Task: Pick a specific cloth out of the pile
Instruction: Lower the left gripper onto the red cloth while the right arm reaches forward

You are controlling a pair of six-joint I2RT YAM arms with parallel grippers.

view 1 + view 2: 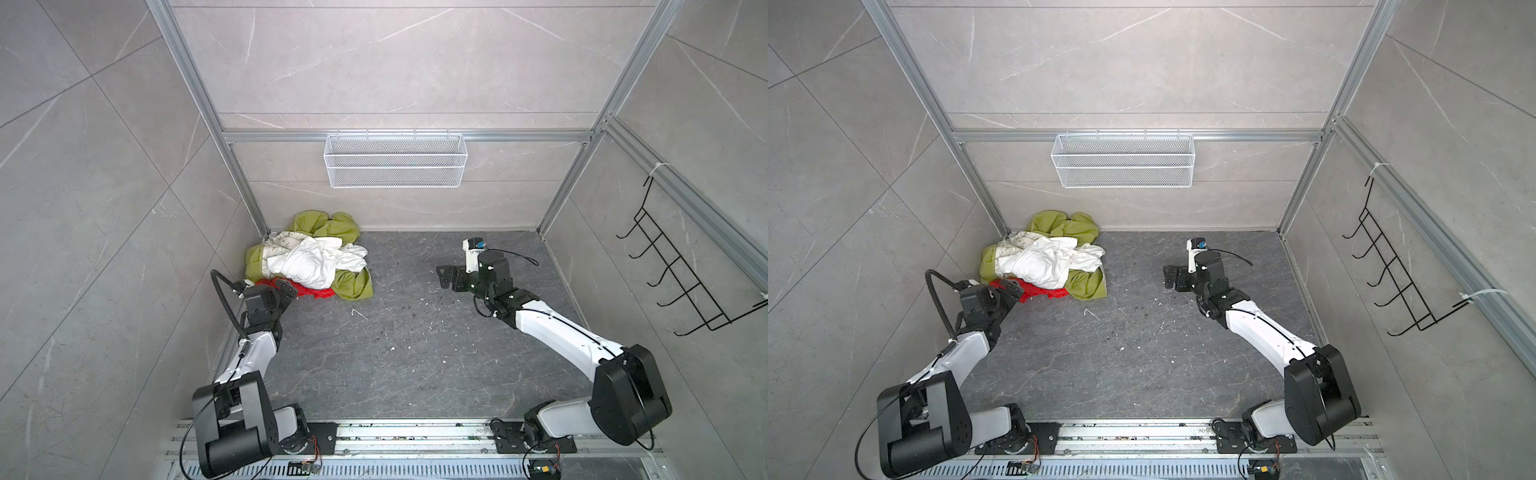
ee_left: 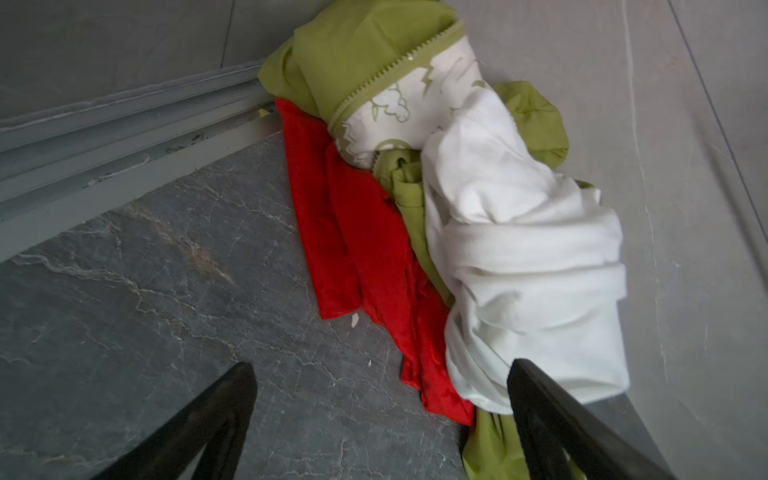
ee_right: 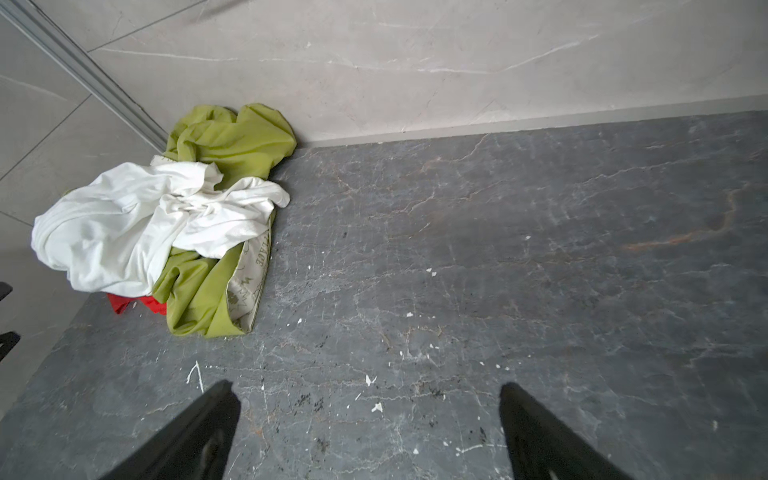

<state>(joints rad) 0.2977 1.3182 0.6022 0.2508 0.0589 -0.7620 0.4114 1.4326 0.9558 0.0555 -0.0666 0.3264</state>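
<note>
- Top views: the pile (image 1: 309, 257) sits in the worktop's (image 1: 415, 353) far left corner. The red cloth (image 1: 318, 291) pokes out along its near side, under the white cloth (image 1: 307, 266). Left gripper (image 1: 291, 289) is at that red edge, jaws wide, empty. Right gripper (image 1: 441, 276) is also wide and empty, well apart toward the right edge.
- Left wrist: red cloth (image 2: 361, 232) lies flat on the worktop ahead of the spread jaws; contact not evident.
- Right wrist: only a scrap of the red cloth (image 3: 137, 303) shows beneath the pile (image 3: 124, 232).
- Judgement: approach for the grasp. Next, lower onto red folds only, close, and draw it clear without dragging the white.
</note>
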